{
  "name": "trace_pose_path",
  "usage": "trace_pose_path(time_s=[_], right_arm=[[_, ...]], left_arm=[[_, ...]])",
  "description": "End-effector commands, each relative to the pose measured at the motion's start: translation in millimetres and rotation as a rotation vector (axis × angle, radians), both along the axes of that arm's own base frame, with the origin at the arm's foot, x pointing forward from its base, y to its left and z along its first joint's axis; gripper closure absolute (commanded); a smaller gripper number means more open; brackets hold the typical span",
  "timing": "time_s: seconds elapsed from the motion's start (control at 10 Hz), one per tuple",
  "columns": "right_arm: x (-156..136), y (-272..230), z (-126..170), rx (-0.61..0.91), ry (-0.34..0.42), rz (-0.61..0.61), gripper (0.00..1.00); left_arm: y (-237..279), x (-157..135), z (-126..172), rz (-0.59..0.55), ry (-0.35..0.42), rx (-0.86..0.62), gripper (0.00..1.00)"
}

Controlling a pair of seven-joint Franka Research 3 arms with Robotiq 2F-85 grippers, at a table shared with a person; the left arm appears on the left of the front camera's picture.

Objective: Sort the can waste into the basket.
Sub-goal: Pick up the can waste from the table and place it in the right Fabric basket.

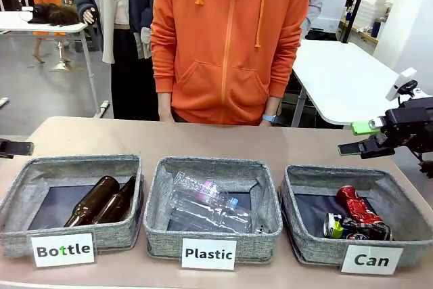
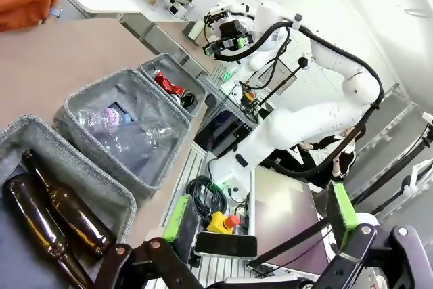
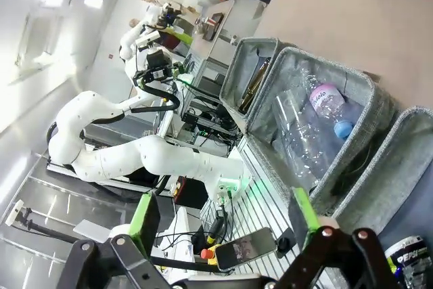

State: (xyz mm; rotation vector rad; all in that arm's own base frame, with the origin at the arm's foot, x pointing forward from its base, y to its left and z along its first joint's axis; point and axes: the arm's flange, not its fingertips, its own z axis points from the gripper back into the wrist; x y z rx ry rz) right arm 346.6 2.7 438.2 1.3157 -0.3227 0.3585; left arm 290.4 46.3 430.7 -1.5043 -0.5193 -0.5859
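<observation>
Below the right end effector (image 1: 353, 147), cans (image 1: 356, 220) inside basket (image 1: 308, 240).

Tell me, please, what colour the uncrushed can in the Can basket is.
Black can, silver top; the front view shows it best.

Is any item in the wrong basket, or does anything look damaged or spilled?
Nothing is misplaced. The red can is crushed, lying beside the dark can in the basket labelled "Can", as can waste should. No spill shows on the table.
</observation>
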Motion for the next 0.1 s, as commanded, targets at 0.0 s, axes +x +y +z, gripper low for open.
trace_pose_path(time_s=[0.0], right_arm=[[-2.1,0.5,1.6,-0.009,-0.004,0.012,0.00]], left_arm=[[1.3,-4.0,1.4,-0.015,-0.012,0.000,0.00]])
